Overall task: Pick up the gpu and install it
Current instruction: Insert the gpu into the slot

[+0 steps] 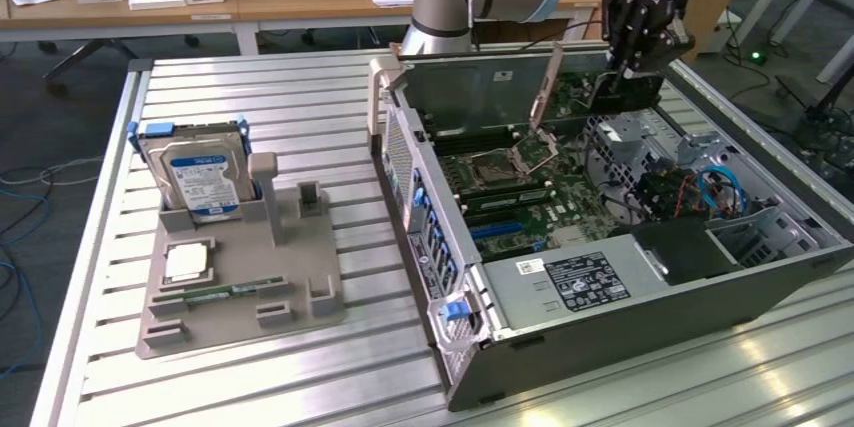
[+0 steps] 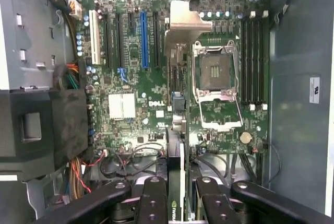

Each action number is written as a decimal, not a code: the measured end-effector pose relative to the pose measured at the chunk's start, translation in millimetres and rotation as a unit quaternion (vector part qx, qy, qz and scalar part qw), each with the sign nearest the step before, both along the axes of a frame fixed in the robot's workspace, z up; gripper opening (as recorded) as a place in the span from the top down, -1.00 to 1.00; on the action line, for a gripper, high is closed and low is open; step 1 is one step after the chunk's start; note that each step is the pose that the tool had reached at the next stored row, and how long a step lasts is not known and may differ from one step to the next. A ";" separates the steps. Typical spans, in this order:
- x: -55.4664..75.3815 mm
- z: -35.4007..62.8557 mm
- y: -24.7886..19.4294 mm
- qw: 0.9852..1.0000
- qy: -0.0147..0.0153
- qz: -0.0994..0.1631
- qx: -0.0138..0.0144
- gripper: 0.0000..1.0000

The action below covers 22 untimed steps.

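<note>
The gripper (image 2: 180, 195) is clamped on the gpu (image 2: 177, 166). The card hangs edge-on inside the open computer case (image 1: 801, 257), and its silver bracket (image 2: 185, 23) shows between the blue slot (image 2: 144, 38) and the empty CPU socket (image 2: 215, 72). The motherboard (image 2: 130, 78) reads DELL in white. Small white lettering on the card's edge looks like NVIDIA. Outside on the grey rack (image 1: 240, 297), the hard drive (image 1: 200, 182) carries a blue-and-white label too small to read.
</note>
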State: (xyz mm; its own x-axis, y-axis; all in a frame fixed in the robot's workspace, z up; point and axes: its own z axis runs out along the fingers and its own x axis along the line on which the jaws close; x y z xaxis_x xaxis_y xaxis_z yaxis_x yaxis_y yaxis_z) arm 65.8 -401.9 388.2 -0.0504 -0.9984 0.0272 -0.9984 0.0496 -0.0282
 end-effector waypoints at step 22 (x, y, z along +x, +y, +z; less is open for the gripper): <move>-25.8 -6.5 -15.1 1.000 0.000 0.000 0.003 0.48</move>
State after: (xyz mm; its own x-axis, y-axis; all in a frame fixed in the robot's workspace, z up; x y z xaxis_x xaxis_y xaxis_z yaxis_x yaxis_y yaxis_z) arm 40.0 -417.0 381.7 -0.0504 -0.9985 0.0221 -0.9984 0.0498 -0.0283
